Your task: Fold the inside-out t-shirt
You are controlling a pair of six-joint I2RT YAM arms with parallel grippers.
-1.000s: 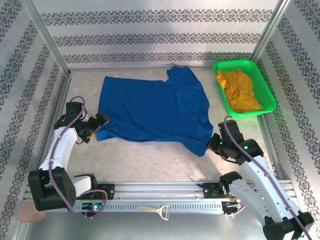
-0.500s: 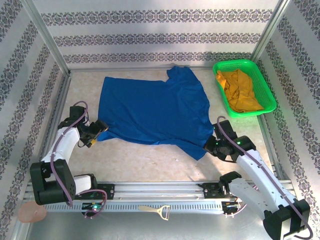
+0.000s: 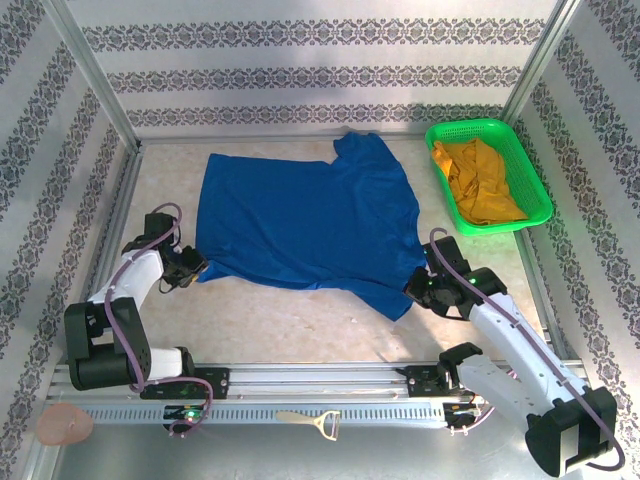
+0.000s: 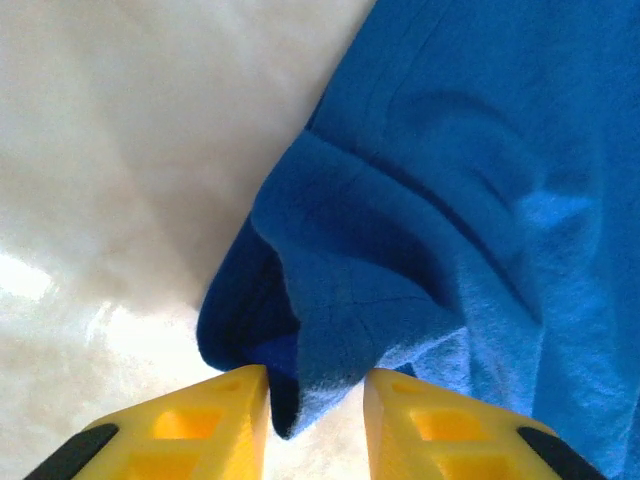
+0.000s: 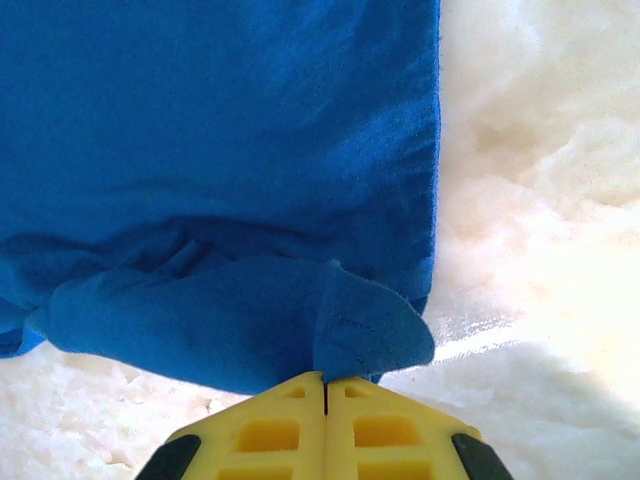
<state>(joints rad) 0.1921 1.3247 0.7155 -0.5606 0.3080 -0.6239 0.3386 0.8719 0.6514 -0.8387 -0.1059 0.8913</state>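
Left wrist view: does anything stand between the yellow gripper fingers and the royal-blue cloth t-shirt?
Nothing visible does. A folded corner of the royal-blue cloth t-shirt lies in the gap of the left gripper, whose jaws stand apart on either side of it.

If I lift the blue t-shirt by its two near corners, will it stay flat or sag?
Probably floppy: the t-shirt bunches into soft folds between the left jaws, so its middle should sag. Likely light, thin cloth lying flat on the table. The right jaws pinch only a small corner, which might slip.
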